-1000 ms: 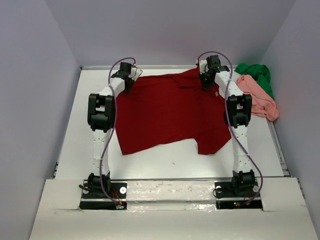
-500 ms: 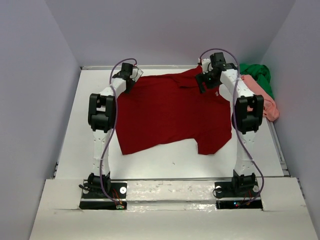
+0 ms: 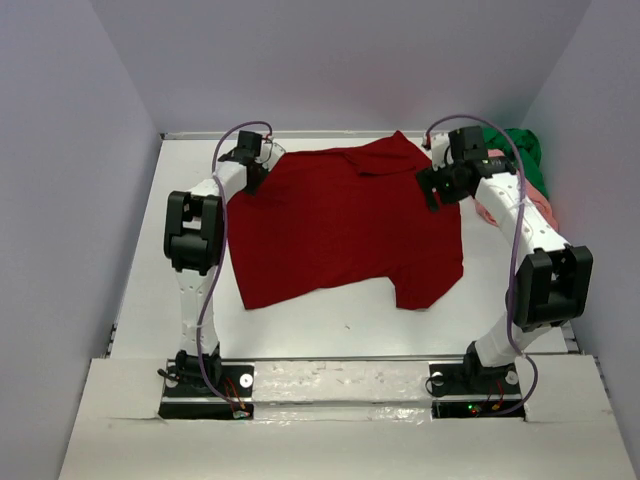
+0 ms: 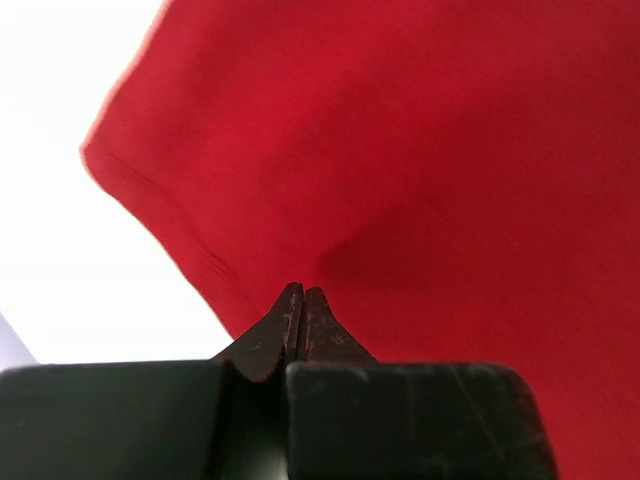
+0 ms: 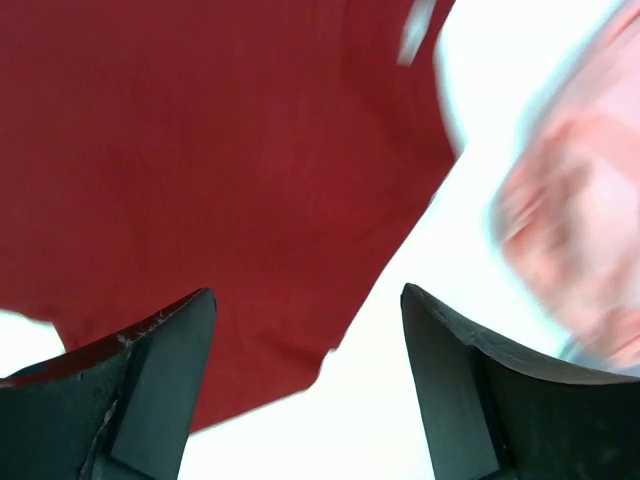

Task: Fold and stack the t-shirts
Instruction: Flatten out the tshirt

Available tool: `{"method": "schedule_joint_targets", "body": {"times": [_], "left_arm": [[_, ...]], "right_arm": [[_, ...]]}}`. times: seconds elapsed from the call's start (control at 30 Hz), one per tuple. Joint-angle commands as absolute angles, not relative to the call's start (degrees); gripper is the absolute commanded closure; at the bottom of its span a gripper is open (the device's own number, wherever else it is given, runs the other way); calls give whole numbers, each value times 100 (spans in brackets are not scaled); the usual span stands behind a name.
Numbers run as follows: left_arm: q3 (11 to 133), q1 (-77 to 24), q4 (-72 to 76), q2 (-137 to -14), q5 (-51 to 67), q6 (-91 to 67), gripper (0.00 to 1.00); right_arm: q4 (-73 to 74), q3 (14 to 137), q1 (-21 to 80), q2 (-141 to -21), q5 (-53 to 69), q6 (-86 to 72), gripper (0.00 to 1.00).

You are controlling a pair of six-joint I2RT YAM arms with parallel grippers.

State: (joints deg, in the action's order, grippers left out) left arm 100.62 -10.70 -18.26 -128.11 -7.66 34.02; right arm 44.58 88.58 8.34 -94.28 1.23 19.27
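Observation:
The dark red t-shirt point(image 3: 345, 225) lies spread out flat across the white table point(image 3: 330, 320). My left gripper point(image 3: 252, 172) sits at the shirt's far left corner. In the left wrist view its jaws point(image 4: 302, 292) are shut empty above the dark red cloth point(image 4: 430, 150), which lies flat below the tips. My right gripper point(image 3: 437, 190) hangs open above the shirt's right edge with nothing between its fingers point(image 5: 305, 290). The salmon pink t-shirt point(image 3: 545, 208) and the bright green t-shirt point(image 3: 522, 148) lie crumpled at the far right, partly behind my right arm.
Grey-violet walls close in the table on the left, back and right. A strip of bare white table runs along the near side in front of the red shirt's hem. The pink shirt point(image 5: 570, 210) shows blurred at the right of the right wrist view.
My right gripper has opened, let go of the red shirt's far right shoulder, and swung right and nearer. The left gripper has stayed shut at the far left corner.

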Motion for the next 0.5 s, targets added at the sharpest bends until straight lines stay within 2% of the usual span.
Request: {"method": "schedule_joint_targets", "body": {"times": [0.0, 0.03, 0.07, 0.13, 0.17, 0.23, 0.3, 0.33, 0.47], "left_arm": [[9345, -1107, -2390, -11551, 191, 3498, 100], [8916, -1107, -2452, -11131, 420, 3533, 85], [8729, -1107, -2661, -10918, 605, 3603, 77], [8204, -1107, -3108, -10322, 999, 3752, 78], [7991, -1099, -3233, -10110, 1124, 3840, 75], [7587, -1107, -3470, -9496, 1326, 3955, 60], [6928, -1107, -3647, -8794, 1362, 4034, 59], [6700, -1107, -3700, -8580, 1362, 4078, 52], [5794, -1116, -3998, -7569, 1213, 4245, 45]], "right_arm": [[4535, 7876, 870, -9343, -194, 1679, 21], [4500, 7727, 870, -9256, -193, 1644, 22], [4491, 7604, 870, -9229, -193, 1600, 22], [4474, 7279, 870, -9176, -193, 1495, 24], [4456, 7095, 870, -9158, -237, 1398, 25], [4421, 6900, 870, -9123, -412, 1319, 26], [4307, 6733, 870, -9001, -658, 1213, 26], [4254, 6576, 870, -8956, -746, 1187, 26], [4096, 6407, 660, -8877, -984, 1099, 26]]}}
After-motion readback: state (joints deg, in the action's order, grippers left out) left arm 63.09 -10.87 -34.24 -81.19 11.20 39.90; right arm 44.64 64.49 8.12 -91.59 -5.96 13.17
